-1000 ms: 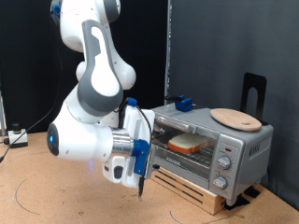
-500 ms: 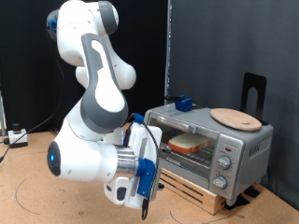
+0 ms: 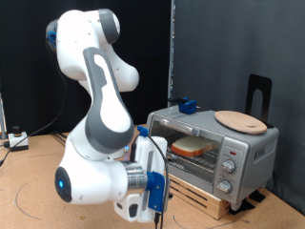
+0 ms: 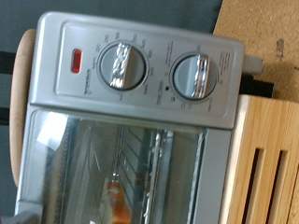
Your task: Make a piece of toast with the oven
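Round wooden board (image 3: 240, 121): you see it lying flat, up high on the right.
Wooden pallet (image 3: 205, 197): low down, made of pale slats.
Small blue thing (image 3: 188, 105): far back, near the dark curtain (image 3: 229, 48).
Brown table (image 3: 29, 172): under everything.

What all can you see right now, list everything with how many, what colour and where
oven: one, silver-grey, exterior view's right, on a slatted stand; door closed
piece of toast: one, pale with brown crust, inside the oven on the rack
knobs: two, silver, on the oven's control panel
wooden board: one, round, tan, on top of the oven
wooden stand: one, light wood, under the oven
blue object: one, on the oven's top
black bracket: one, behind the oven
table: one, brown
gripper: one, white and blue, low in front of the oven
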{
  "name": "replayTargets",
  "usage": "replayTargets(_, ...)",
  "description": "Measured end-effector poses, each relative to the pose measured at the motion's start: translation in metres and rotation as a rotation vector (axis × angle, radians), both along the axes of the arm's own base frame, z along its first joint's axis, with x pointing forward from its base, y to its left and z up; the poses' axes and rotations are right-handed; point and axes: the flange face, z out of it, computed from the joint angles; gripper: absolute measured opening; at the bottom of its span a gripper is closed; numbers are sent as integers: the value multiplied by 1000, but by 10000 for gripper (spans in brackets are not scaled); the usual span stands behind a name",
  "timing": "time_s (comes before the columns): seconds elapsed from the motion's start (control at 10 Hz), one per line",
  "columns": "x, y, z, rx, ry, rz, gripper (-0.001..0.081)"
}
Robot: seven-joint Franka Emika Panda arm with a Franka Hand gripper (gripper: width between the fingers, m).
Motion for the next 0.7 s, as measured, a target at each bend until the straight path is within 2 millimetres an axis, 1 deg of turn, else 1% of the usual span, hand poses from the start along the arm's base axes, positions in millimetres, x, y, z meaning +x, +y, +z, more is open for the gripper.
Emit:
replayTargets(0.2, 17, 11, -9, 15, -13, 13, 807)
replayTargets(0.4, 27, 21, -18, 18, 2, 31, 807)
replayTargets(0.7, 25, 35, -34, 30, 40, 76, 807)
